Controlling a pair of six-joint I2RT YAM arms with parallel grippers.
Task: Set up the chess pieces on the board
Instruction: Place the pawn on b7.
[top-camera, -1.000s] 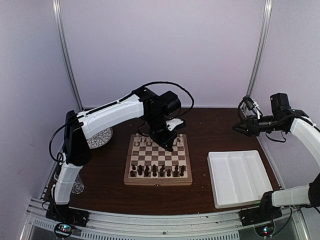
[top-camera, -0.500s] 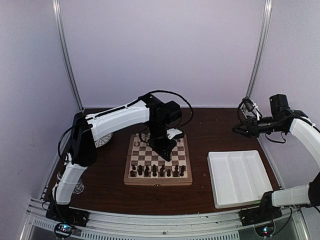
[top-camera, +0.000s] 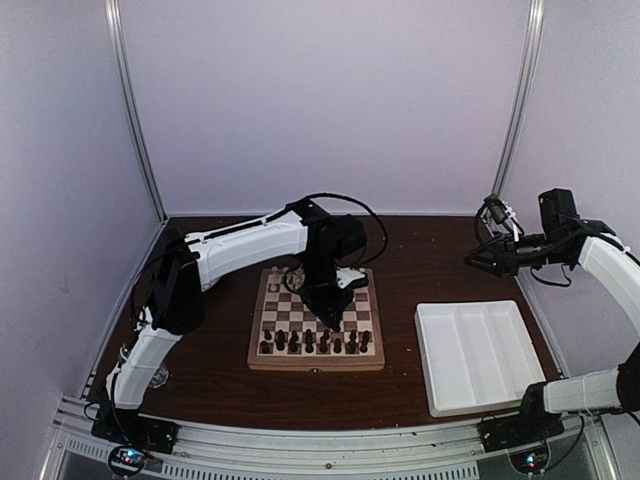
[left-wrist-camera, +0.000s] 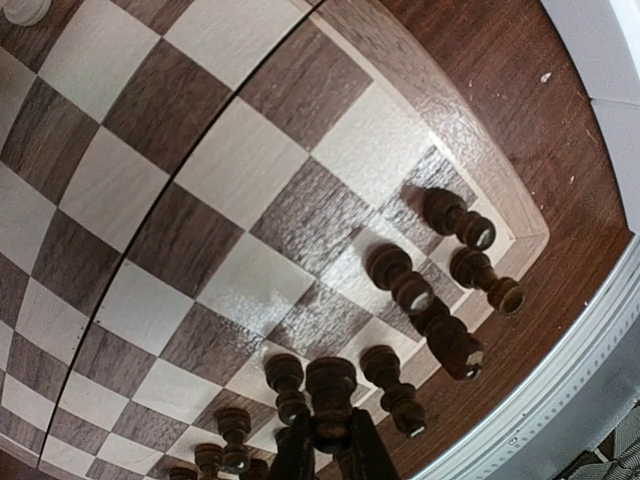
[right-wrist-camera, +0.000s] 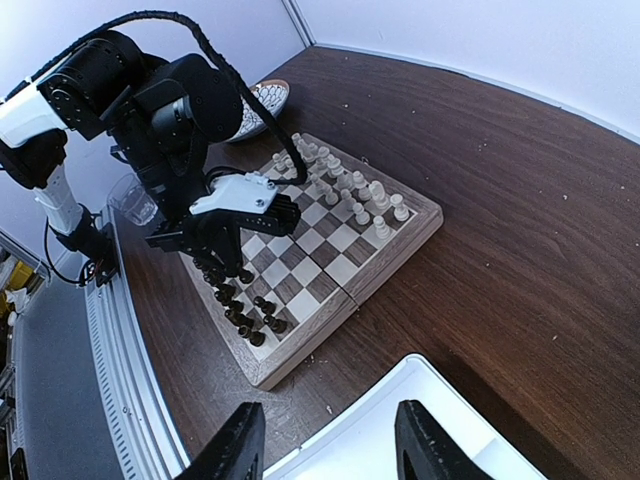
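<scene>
The board (top-camera: 315, 364) lies mid-table, with cream chess pieces (top-camera: 277, 284) on its far rows and dark chess pieces (top-camera: 310, 342) along the near rows. My left gripper (top-camera: 324, 308) hangs low over the board's near side. In the left wrist view the left gripper (left-wrist-camera: 330, 445) is shut on a dark brown piece (left-wrist-camera: 331, 392), held upright just above several standing dark pieces (left-wrist-camera: 397, 280) near the board's corner (left-wrist-camera: 520, 225). My right gripper (right-wrist-camera: 330, 450) is open and holds nothing, above the white tray's edge (right-wrist-camera: 400, 420). It is raised at the far right (top-camera: 478, 258).
The white divided tray (top-camera: 475, 355) sits right of the board. A patterned bowl (right-wrist-camera: 266, 98) and a clear glass (right-wrist-camera: 130, 203) stand left of the board, the glass (top-camera: 155, 375) near the left arm's base. The metal rail (top-camera: 300, 440) runs along the near edge.
The left arm has swung in over the board, and its gripper has moved toward the near dark rows, still shut on the dark piece. The right arm has stayed put.
</scene>
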